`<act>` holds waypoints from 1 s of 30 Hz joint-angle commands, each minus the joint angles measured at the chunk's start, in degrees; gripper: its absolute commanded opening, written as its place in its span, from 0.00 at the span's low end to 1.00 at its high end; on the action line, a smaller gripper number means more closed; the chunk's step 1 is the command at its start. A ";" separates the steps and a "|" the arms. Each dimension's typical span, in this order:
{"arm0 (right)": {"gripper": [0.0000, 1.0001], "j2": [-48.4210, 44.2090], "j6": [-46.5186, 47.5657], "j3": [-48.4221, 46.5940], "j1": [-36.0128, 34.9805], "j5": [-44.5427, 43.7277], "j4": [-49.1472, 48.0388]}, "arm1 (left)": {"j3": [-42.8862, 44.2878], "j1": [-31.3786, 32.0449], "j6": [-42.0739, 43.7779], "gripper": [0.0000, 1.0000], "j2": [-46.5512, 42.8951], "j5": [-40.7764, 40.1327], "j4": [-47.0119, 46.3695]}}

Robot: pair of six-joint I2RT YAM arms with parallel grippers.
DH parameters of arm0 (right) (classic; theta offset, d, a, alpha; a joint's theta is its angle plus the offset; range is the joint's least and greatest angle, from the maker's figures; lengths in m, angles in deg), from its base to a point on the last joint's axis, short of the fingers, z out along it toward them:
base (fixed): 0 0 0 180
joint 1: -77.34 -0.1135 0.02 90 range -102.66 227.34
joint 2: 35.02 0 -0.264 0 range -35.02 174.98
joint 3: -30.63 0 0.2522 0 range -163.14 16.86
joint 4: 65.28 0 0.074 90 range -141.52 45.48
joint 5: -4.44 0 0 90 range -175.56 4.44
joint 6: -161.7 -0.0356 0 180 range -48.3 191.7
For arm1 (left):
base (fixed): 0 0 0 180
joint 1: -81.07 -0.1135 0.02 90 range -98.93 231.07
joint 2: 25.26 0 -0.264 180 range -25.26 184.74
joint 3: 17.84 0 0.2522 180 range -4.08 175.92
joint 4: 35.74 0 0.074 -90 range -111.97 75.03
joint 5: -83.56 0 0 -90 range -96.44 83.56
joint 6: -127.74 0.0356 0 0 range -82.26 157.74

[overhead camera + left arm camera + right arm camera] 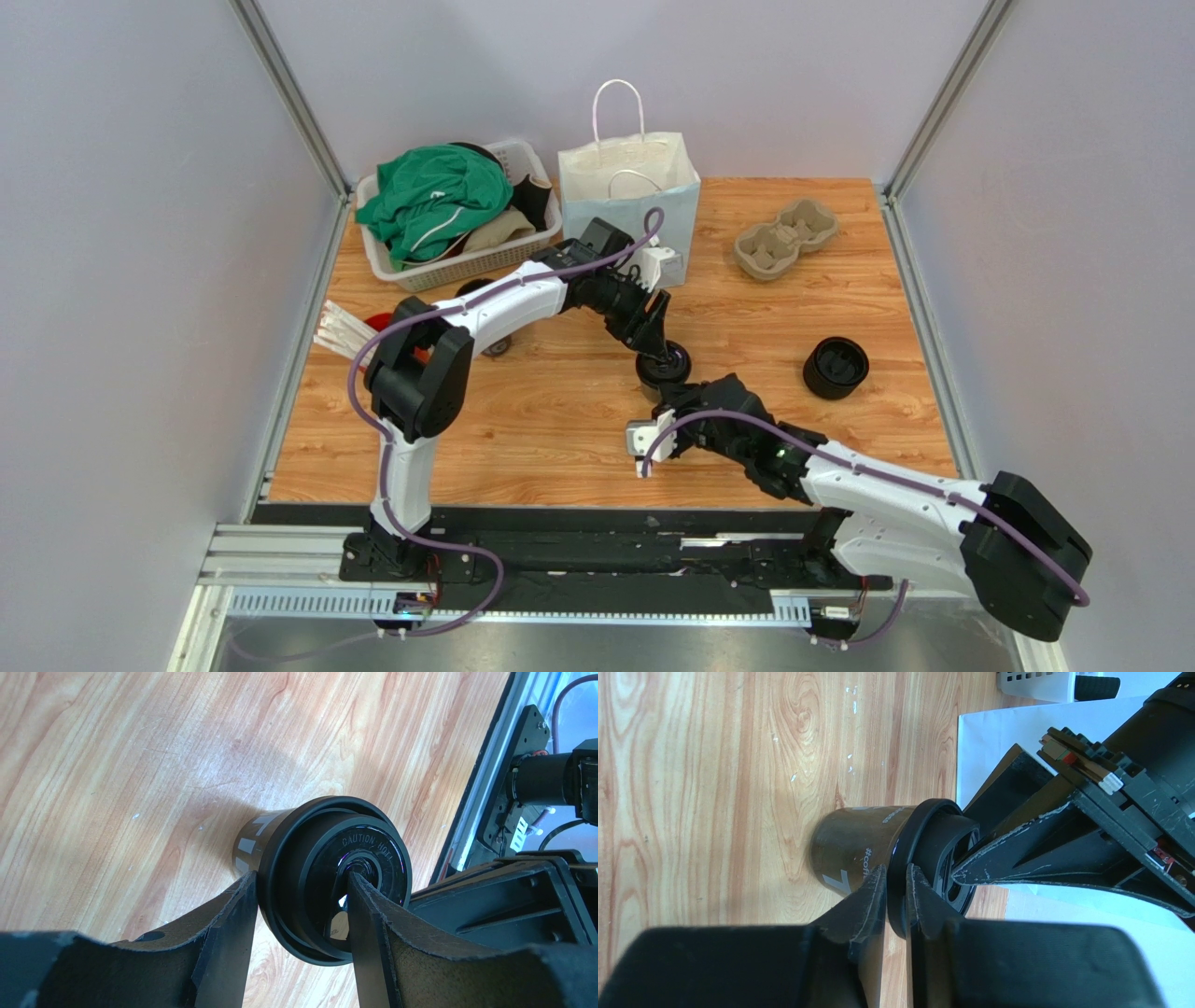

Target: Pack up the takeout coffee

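Observation:
The takeout coffee [662, 367], a brown paper cup with a black lid, stands upright mid-table. My left gripper [657, 343] comes down on it from behind. In the left wrist view its jaws [300, 882] are apart: one finger lies against the lid's [309, 854] outer edge and the other rests on the lid's centre. My right gripper [671, 406] reaches in from the front. Its fingers [897, 875] pinch the lid's rim, one under the rim against the cup wall [850, 840] and one on top.
A white paper bag [631, 182] stands open behind the cup. Left of it sits a white basket [407, 266] of clothes. A cardboard cup carrier [786, 238] lies back right, and a squat black round piece [836, 367] sits to the right. White straws [337, 329] show at the left edge.

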 commanded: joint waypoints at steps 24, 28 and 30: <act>0.42 -2.78 -12.52 -7.46 -0.83 3.79 30.49 | -1.07 0.76 4.39 0.56 5.26 -9.10 5.88; 0.47 -3.84 -15.60 -11.41 0.13 5.02 31.29 | -1.07 0.76 4.30 0.56 5.53 -9.01 5.79; 0.50 -3.23 -16.92 -12.21 0.66 5.72 31.12 | -1.15 0.76 4.30 0.56 5.44 -9.10 5.88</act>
